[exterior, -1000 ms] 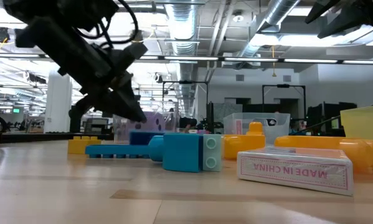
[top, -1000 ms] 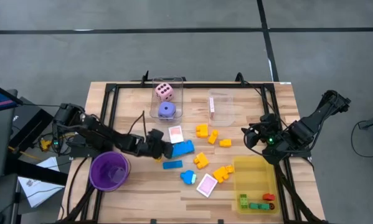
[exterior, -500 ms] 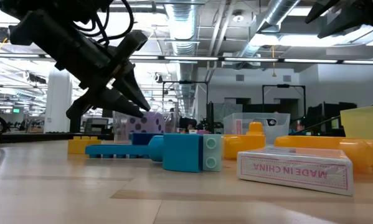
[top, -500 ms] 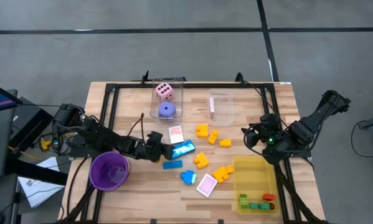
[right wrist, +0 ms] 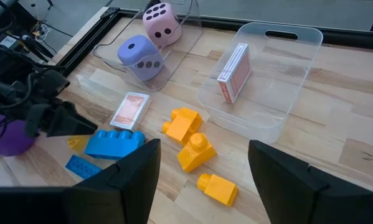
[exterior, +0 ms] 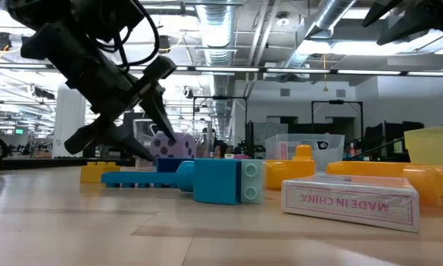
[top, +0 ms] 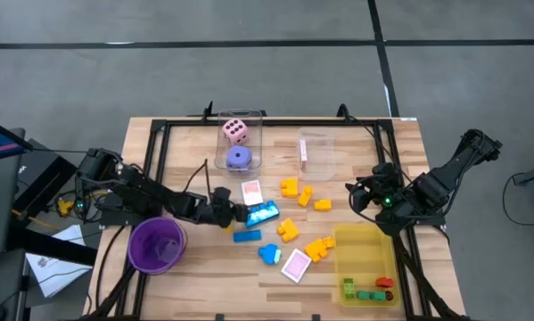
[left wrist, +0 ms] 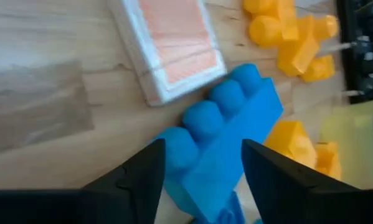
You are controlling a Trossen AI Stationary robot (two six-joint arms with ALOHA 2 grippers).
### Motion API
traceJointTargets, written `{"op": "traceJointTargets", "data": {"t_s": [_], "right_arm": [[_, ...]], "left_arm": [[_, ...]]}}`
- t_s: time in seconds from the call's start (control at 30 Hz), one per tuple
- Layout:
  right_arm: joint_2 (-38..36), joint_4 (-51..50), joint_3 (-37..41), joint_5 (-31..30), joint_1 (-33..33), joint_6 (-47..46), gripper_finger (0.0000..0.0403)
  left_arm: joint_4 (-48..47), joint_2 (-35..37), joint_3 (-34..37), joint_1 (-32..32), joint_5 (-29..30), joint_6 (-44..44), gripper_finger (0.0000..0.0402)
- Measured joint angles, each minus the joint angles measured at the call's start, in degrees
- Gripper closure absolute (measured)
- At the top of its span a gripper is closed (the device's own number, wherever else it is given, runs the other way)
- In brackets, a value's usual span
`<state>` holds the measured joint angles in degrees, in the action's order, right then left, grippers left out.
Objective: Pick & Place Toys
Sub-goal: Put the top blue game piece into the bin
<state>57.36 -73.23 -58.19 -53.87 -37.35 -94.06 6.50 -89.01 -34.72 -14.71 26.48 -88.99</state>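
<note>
**Meanwhile: toys counted, left gripper at the big blue block**

Two dice, a pink die [top: 235,132] and a purple die [top: 239,158], sit in one clear box [top: 253,135]; a second clear box [top: 320,152] holds one card deck [top: 303,152]. Two more card packs [top: 251,192] [top: 296,265] lie on the table, among several yellow blocks [top: 290,186] and three blue pieces. The left gripper [top: 242,215] has its jaws apart around the large blue block [top: 263,212], which rests on the wood. The right gripper [top: 360,196] waits near the yellow tray [top: 365,241], jaws apart, empty.
</note>
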Motion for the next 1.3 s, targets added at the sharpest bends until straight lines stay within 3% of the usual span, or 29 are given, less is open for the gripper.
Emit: {"op": "traceJointTargets", "data": {"t_s": [0.27, 0.47, 0.7, 1.13, 1.3], "right_arm": [[0.00, 0.02, 0.00, 0.00, -0.01, 0.00, 0.0168], [0.00, 0.00, 0.00, 0.00, 0.00, 0.02, 0.0168], [0.00, 0.00, -0.01, 0.00, 0.00, 0.00, 0.0168], [0.00, 0.15, -0.02, 0.02, 0.00, 0.00, 0.0168], [0.00, 0.48, -0.02, 0.02, -0.02, 0.00, 0.0168]], "left_arm": [[-2.81, 0.02, 0.00, 2.07, -3.00, 0.84, 0.0162], [-2.23, 0.01, 0.00, 2.20, -4.81, 8.48, 0.0160], [0.88, 0.95, 0.02, 2.22, 0.27, 16.66, 0.0160], [11.46, 1.66, 0.01, 0.94, -1.88, 39.56, 0.0160], [14.28, 1.68, 0.02, 0.58, -1.90, 42.58, 0.0160]]}}
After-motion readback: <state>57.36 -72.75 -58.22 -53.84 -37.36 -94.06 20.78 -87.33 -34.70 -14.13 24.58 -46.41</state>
